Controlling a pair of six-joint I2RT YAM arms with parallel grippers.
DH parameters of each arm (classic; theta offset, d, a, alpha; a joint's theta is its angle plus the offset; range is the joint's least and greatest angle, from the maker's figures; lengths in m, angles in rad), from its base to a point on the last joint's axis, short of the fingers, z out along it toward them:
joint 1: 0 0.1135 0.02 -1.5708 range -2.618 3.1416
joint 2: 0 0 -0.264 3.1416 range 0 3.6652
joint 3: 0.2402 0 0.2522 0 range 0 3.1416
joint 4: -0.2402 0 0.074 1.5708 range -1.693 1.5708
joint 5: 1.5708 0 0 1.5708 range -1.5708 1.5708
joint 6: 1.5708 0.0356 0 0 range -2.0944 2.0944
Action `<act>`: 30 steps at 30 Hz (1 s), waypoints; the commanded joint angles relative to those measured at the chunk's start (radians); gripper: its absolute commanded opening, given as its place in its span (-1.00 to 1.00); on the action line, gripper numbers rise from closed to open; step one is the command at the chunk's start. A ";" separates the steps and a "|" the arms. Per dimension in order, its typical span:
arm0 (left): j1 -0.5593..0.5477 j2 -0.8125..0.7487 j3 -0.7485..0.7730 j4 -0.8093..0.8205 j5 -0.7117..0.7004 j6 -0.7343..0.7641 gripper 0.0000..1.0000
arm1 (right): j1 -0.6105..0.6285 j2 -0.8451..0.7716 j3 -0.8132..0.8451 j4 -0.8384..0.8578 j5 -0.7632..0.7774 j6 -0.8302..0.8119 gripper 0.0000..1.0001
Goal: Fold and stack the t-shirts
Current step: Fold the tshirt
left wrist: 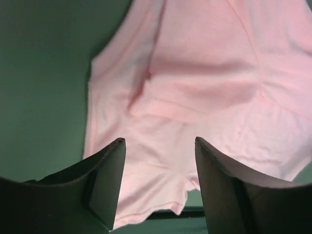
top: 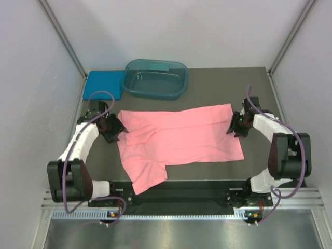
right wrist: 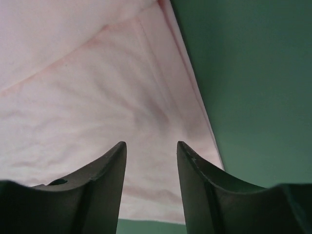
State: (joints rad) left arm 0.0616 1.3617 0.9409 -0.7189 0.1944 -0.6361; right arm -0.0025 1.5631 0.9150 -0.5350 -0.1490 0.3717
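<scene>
Left jaws: standing apart with nothing between them; the left gripper point(left wrist: 158, 144) is hovering low over pink cloth, not holding it.
Right jaws: also apart and empty; the right gripper point(right wrist: 151, 146) is hanging over the hem corner.
Gripper places: the two are sitting at 9 o'clock and 3 o'clock of the garment, the left one probably going on alone to the sleeve.
Salmon-pink t-shirt point(top: 179, 137): lying spread in the middle of the table point(top: 218, 88), one layer seeming to be turned over along its far side.
Sleeve point(top: 148, 176): sticking out at 7 o'clock, not yet tucked in.
Teal-blue t-shirt point(top: 105, 84): resting folded at 10 o'clock, likely waiting as the base of the stack.
Tub point(top: 179, 88): standing at 12 o'clock, touching the blue one's edge.
Stage, as I am judging: folding is only partly done.
</scene>
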 commanded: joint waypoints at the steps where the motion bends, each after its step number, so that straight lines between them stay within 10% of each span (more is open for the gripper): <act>1: -0.107 -0.174 -0.101 -0.059 -0.021 -0.083 -0.01 | 0.076 -0.112 0.051 -0.114 0.039 -0.059 -0.03; 15: -0.762 -0.579 -0.395 -0.307 -0.185 -0.568 0.05 | 0.349 -0.204 -0.054 -0.049 0.005 -0.022 0.01; 30: -1.068 -0.199 -0.359 -0.179 -0.290 -0.657 -0.11 | 0.388 -0.258 -0.137 -0.045 0.005 -0.034 0.03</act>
State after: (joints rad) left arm -0.9966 1.1439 0.5587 -0.9333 -0.0769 -1.2564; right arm 0.3725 1.3354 0.7792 -0.5930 -0.1471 0.3489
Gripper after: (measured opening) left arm 0.448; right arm 0.511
